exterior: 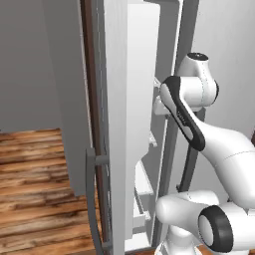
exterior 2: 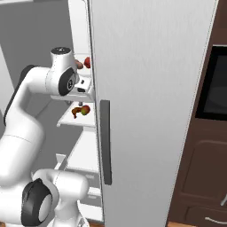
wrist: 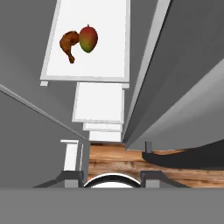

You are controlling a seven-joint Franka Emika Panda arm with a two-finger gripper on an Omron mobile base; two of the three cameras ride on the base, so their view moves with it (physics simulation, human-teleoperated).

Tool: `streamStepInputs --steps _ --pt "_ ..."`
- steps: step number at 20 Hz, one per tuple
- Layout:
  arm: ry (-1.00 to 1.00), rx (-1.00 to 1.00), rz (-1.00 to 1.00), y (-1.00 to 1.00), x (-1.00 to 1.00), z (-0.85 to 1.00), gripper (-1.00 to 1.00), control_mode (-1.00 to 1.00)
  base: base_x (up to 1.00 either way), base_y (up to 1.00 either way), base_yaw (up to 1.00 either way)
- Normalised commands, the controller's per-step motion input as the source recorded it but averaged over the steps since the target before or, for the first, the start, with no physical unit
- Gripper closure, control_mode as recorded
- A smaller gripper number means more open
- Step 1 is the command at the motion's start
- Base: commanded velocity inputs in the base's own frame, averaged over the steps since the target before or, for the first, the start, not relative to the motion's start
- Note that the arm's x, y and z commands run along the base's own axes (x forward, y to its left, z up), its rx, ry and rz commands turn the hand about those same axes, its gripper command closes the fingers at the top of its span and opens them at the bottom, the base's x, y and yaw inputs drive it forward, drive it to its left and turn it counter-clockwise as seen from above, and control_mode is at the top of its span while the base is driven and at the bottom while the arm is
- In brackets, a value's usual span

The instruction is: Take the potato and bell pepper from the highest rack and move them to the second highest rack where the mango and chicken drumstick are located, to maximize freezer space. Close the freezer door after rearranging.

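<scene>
so the freezer (exterior 2: 84, 26) is standing open and the arm is reached in at shelf level, with the wrist parked between the top two racks in the right base view. the bell pepper (exterior 2: 87, 62) can be made out as a small red blob up on the highest rack, with something brownish just beside it that could be the potato, though that can't be told for sure. the mango (wrist: 88, 38) and the chicken drumstick (wrist: 69, 45) are seen lying touching each other on the second highest rack (wrist: 113, 26), which is looked down on from above in the hand view. the gripper (wrist: 112, 175) is spread open with nothing pinched between the tips, so no item is being carried at this point. judging from that, the moving step hasn't really been got going: both top-rack things look like they're yet to be shifted. for the next move, the claw would need to be kept spread and the hand lifted and turned toward the top rack so the pepper can be lined up between the fingers. some care is called for since the freezer door (exterior: 119, 124) is swung out close to the arm, and the shelf edges leave little room.
</scene>
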Motion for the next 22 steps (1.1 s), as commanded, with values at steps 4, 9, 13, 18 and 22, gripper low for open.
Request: streamStepInputs --steps 4,9,13,18,22 --pt "0.0 0.0 0.0 0.0 -0.05 -0.06 -1.0 1.0 -0.08 0.0 0.0" --pt "0.0 0.0 0.0 0.0 0.0 0.0 -1.0 1.0 -0.42 -0.2 0.1" --pt "0.0 0.0 0.0 0.0 0.0 0.0 -1.0 1.0 -0.04 -0.12 0.28" --pt "0.0 0.0 0.0 0.0 0.0 0.0 -1.0 1.0 0.29 -0.34 0.31" --pt "0.0 0.0 0.0 0.0 0.0 0.0 -1.0 1.0 0.34 -0.14 0.29"
